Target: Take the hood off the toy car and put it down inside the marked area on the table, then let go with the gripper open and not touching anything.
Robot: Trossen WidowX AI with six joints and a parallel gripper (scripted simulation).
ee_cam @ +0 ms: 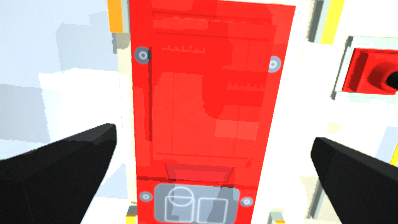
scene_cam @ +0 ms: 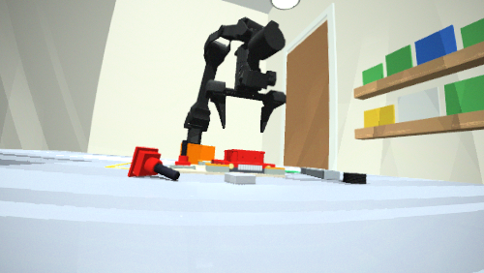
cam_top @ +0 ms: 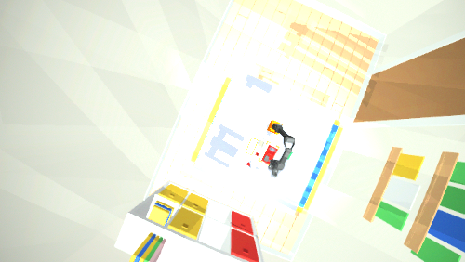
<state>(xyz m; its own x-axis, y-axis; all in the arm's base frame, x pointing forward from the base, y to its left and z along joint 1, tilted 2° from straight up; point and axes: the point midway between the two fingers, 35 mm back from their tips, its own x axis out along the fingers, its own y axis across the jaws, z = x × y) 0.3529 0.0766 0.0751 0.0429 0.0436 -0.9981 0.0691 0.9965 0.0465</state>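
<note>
The toy car [cam_top: 270, 153] [scene_cam: 244, 158] is red and sits under my gripper. Its hood looks like the long red panel [ee_cam: 190, 110] in the wrist view, with a grey panel with white outlines at its lower end. My gripper [scene_cam: 243, 131] [ee_cam: 215, 139] is wide open and empty. Its fingertips are above the car, one on each side of the red panel in the wrist view, and look clear of it. The marked area appears as a thin yellow outline [scene_cam: 117, 166] on the table, left of the car. It is small and faint in the top view.
A red block with a black peg [scene_cam: 145, 162] lies tilted at front left. Another red part [ee_cam: 367, 72] sits in a grey frame beside the car. An orange block [scene_cam: 200, 153] is by the arm's base. A grey block [scene_cam: 240, 178] and a black block [scene_cam: 354, 178] lie nearby.
</note>
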